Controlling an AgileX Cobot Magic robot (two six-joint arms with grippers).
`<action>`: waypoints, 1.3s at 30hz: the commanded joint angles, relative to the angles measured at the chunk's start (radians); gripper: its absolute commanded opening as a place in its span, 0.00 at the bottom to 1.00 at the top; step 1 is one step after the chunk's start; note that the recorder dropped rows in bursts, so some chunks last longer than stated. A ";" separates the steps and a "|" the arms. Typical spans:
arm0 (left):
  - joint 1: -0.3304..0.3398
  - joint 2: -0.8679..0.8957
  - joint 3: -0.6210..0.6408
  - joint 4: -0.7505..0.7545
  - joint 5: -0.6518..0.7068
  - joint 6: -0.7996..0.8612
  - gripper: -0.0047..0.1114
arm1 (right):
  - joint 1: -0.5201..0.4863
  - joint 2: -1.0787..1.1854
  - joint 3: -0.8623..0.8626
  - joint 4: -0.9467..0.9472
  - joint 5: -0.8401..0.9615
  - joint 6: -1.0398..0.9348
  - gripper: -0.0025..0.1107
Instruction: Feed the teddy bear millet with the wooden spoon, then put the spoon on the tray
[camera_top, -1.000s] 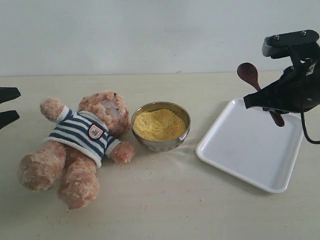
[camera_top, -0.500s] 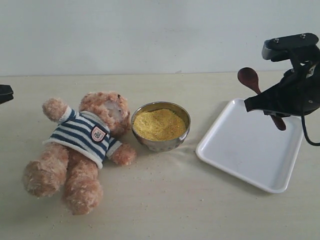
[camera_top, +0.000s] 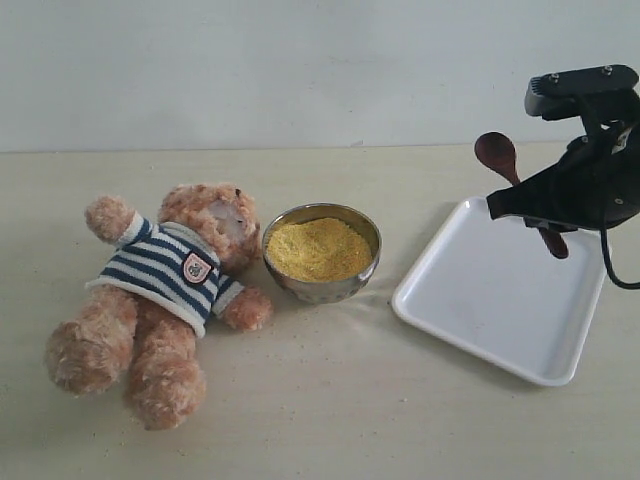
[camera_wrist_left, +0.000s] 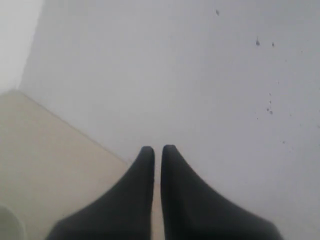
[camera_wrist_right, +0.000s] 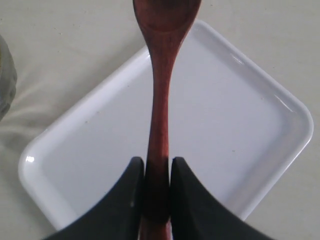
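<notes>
Clamping wooden spoon (camera_wrist_right: 160, 100) handle in right gripper (camera_wrist_right: 156, 162), over the tray (camera_top: 480, 300).
Spoon bowl raised past tray's far edge. Pinched shut on nothing, left gripper (camera_wrist_left: 157, 150) seen only from its own wrist camera. Just left of tray, millet (camera_top: 318, 248) in steel bowl (camera_top: 322, 287); further left, teddy bear (camera_top: 165, 290) on its back.

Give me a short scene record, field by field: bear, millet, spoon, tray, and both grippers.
teddy bear: lying on its back, left of the bowl
millet: heaped in the steel bowl
wooden spoon: gripped by the handle, held over the tray
tray: white, right of the bowl
right gripper: shut on the wooden spoon
left gripper: shut, holding nothing
</notes>
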 joint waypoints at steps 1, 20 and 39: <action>-0.040 -0.048 0.008 0.054 -0.013 0.024 0.08 | -0.005 0.001 0.002 0.012 -0.020 -0.010 0.02; -0.221 -0.421 0.008 0.129 -0.097 0.178 0.08 | -0.005 0.001 0.002 0.012 -0.019 -0.010 0.02; -0.312 -0.423 0.160 0.276 -0.216 0.038 0.08 | -0.005 0.001 0.002 0.012 -0.010 -0.011 0.02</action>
